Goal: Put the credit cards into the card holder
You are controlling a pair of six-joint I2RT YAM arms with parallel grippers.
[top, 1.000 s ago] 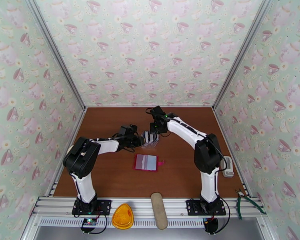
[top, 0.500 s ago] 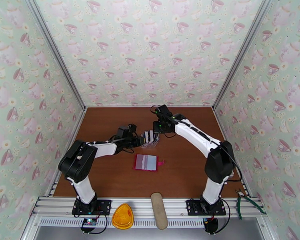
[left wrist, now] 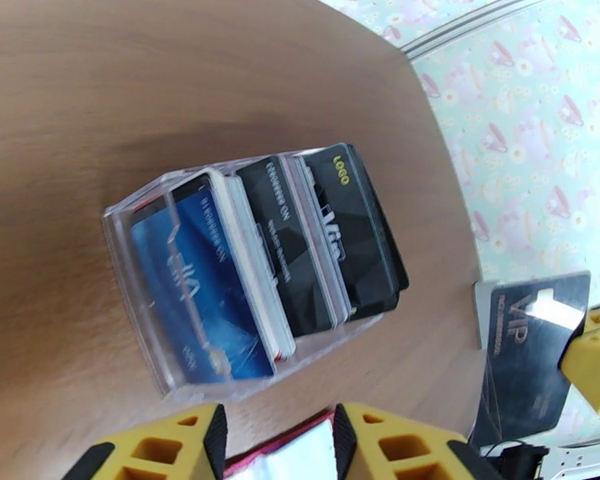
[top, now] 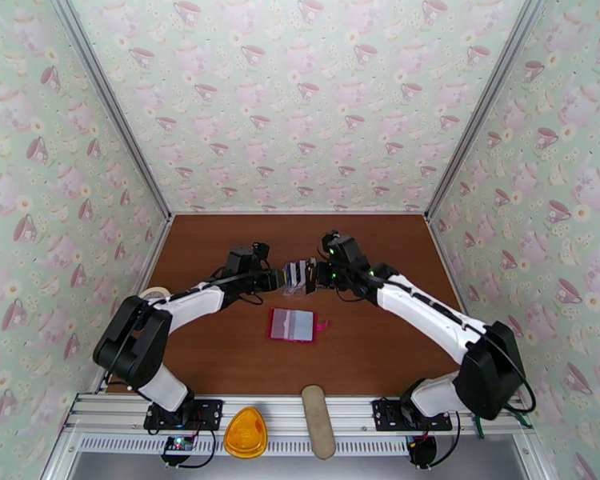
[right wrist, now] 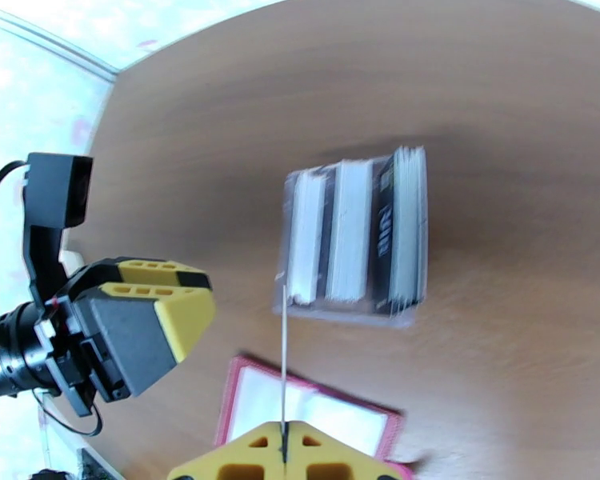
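The right tool [right wrist: 284, 442] has swung from behind the clear stand [top: 298, 276] to its right, pinching one dark card [left wrist: 530, 354] lifted free. The left tool [left wrist: 278, 430] hangs narrowly parted and empty beside the remaining credit cards [left wrist: 300, 250]. The card holder [top: 293, 324] lies open just nearer on the table [top: 220, 354], ready for insertion.

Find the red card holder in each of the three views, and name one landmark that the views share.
Top external: card holder lies open mid-picture, just below the clear card box.
Left wrist: card holder is a red-edged sliver at the bottom edge, below the box.
Right wrist: card holder sits bottom centre, below the box.
Shared landmark: the clear card box.
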